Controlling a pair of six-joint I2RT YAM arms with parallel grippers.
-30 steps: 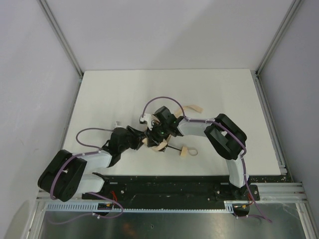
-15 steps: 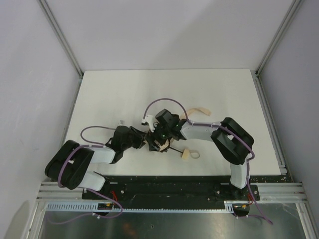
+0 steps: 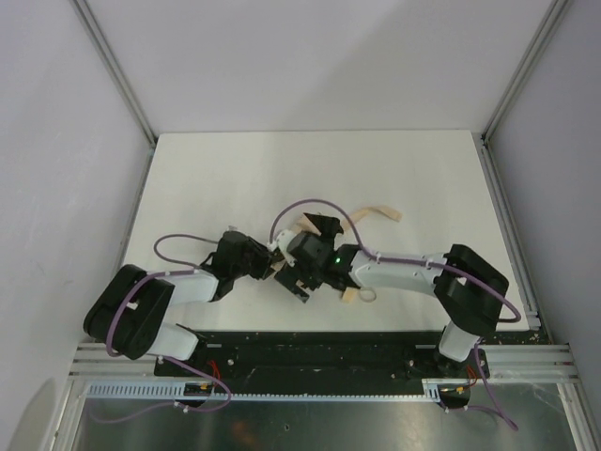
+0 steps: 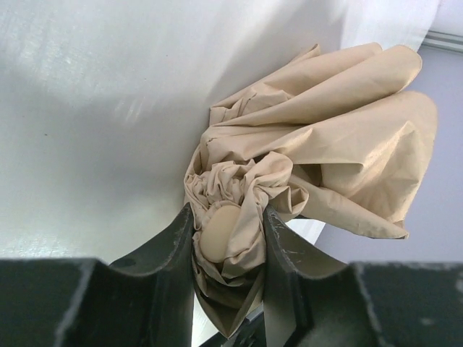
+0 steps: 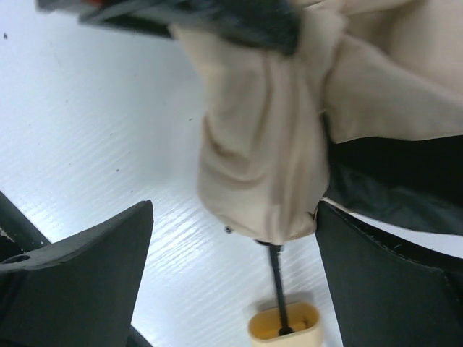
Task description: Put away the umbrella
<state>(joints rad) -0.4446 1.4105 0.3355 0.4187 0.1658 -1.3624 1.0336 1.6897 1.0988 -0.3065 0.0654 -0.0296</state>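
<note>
The umbrella [image 4: 311, 137], a crumpled beige bundle, shows just below the middle of the top view, over the white desk [image 3: 235, 178] where both arms meet. The left fingers [image 4: 172, 249] pinch its gathered fabric around a pale cap. The right fingers [image 5: 94, 267] are spread wide with the fabric between them. The thin black shaft [image 5: 275, 278] runs from the fabric to the pale handle [image 5: 284, 325] at that frame's bottom edge.

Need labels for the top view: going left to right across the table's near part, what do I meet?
Left elbow → left hand → umbrella handle → right elbow
</note>
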